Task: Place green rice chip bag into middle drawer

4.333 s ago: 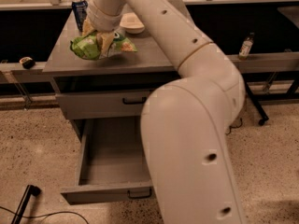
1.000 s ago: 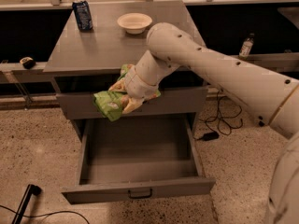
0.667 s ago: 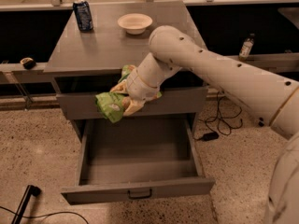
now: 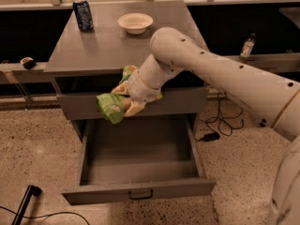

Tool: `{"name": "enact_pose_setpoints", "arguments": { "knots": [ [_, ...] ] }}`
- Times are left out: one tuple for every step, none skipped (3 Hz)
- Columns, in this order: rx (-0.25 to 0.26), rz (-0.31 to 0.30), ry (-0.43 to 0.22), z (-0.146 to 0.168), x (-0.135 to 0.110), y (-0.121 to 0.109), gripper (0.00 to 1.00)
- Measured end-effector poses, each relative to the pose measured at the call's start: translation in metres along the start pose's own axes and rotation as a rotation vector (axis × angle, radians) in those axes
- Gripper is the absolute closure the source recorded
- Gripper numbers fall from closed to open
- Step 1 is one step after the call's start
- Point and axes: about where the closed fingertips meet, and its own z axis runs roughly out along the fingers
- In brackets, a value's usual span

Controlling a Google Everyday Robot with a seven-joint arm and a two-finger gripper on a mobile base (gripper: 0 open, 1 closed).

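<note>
The green rice chip bag (image 4: 111,108) is crinkled light green and hangs in front of the cabinet's upper drawer front, above the open middle drawer (image 4: 138,163). My gripper (image 4: 127,103) is shut on the green rice chip bag, with the white arm reaching in from the right. The middle drawer is pulled out, its grey tray empty, with a small black handle (image 4: 140,194) on the low front panel.
A blue can (image 4: 84,14) and a white bowl (image 4: 135,22) stand on the grey cabinet top (image 4: 108,46). A bottle (image 4: 247,46) sits on a shelf at right. Cables (image 4: 220,121) lie on the speckled floor; a black object (image 4: 27,203) lies at lower left.
The gripper with the bag has come down from the cabinet top to the front of the cabinet over the open drawer. In the last second it has barely moved.
</note>
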Motion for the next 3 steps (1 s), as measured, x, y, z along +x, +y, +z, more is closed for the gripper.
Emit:
{"name": "enact_pose_setpoints", "arguments": {
  "knots": [
    [0.000, 0.001, 0.000, -0.0009, -0.0013, -0.0004, 1.00],
    [-0.001, 0.028, -0.010, 0.0040, -0.0022, 0.0038, 1.00],
    [-0.001, 0.028, -0.010, 0.0040, -0.0022, 0.0038, 1.00]
  ]
}}
